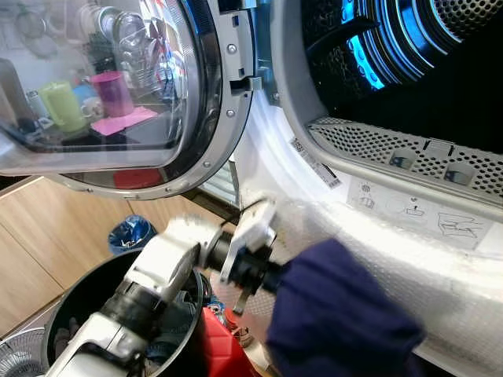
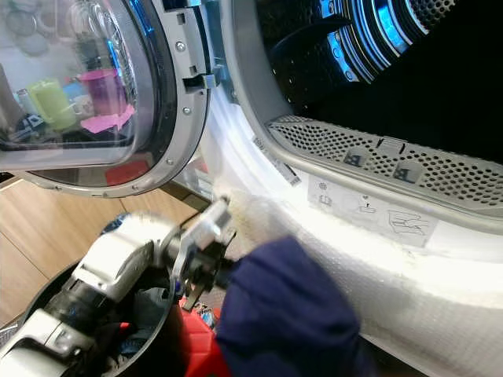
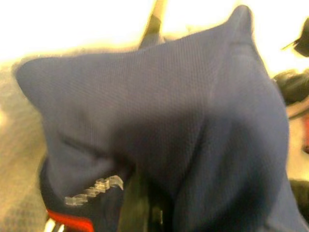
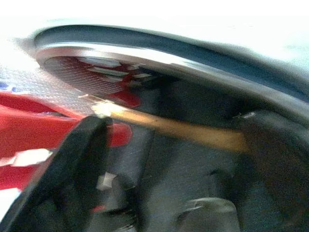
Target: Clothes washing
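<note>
Left hand (image 1: 271, 276): we see it reaching out from the silver arm, its tips buried in a navy garment (image 1: 338, 314); it looks clamped on the cloth, which bunches around it and hangs below.
Garment: navy knit with a red band and pale lettering near one hem (image 3: 91, 191); we place it just ahead of the left hand, hiding the fingers, up against the washer's white front (image 1: 440, 275) and below the drum mouth.
Drum (image 1: 409, 47): above and beyond the left hand, dark inside with blue-lit ribs; a perforated grey sill (image 1: 409, 157) lies along its lower edge.
Door (image 1: 118, 86): swung open, up and to the left of the left hand; its glass mirrors cups and kitchenware.
Basket (image 1: 86, 306): a dark round tub under the left arm, behind the hand, with clothes inside; something red (image 1: 220, 345) sits beside it.
Right hand (image 4: 169, 159): two blurred black fingers (image 4: 72, 169) stand apart, nothing between them; beyond them we make out a curved grey rim and red.
</note>
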